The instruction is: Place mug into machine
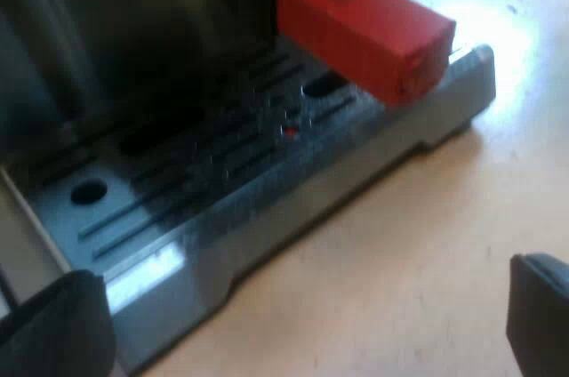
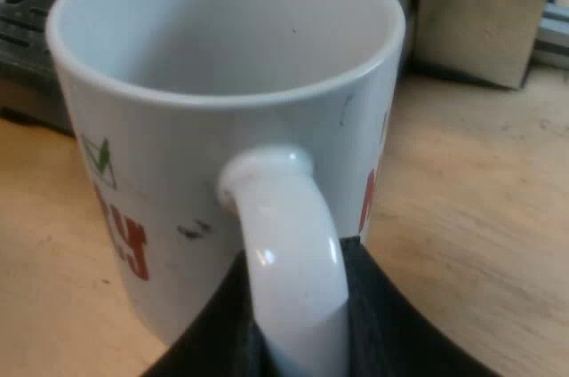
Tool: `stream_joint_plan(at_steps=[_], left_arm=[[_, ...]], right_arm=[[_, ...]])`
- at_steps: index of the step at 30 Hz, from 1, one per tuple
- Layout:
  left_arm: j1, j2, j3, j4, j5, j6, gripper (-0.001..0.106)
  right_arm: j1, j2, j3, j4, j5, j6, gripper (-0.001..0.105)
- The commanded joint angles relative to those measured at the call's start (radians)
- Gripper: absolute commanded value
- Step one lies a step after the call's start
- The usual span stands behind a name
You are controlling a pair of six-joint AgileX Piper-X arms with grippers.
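A white mug with red and green print stands upright and empty on the wooden table. My right gripper is shut on its handle, one black finger on each side. The machine's slotted drip tray lies just beyond the mug. My left gripper hangs open over the table in front of the drip tray, nothing between its fingers. The holder's red handle end juts out above the tray from the machine's dark front.
Bare wooden table stretches before the tray's front edge. A grey-topped block stands on the table beyond the mug, beside the machine.
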State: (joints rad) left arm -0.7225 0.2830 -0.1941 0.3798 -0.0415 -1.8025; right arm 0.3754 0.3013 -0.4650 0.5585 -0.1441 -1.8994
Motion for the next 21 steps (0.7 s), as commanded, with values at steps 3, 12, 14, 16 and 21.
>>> stream_joint_plan(at_steps=[3,12,14,16,21], left_arm=[[0.035,-0.002,0.058,-0.205,-0.023,-0.003,0.091],[0.161,-0.002,0.097,-0.283,0.032,0.006,0.091],[0.180,-0.002,0.097,-0.282,0.041,0.010,0.091],[0.198,0.010,0.097,-0.282,0.048,0.012,0.091],[0.209,0.082,0.097,-0.320,0.087,0.027,0.091]], right_arm=[[0.127,-0.011,-0.015,-0.073,0.129,0.020,0.000],[0.292,-0.004,0.028,-0.178,0.270,0.060,0.000],[0.319,0.008,0.051,-0.226,0.309,0.063,0.000],[0.338,0.025,0.074,-0.284,0.343,0.064,0.000],[0.388,0.115,0.111,-0.425,0.380,0.064,0.000]])
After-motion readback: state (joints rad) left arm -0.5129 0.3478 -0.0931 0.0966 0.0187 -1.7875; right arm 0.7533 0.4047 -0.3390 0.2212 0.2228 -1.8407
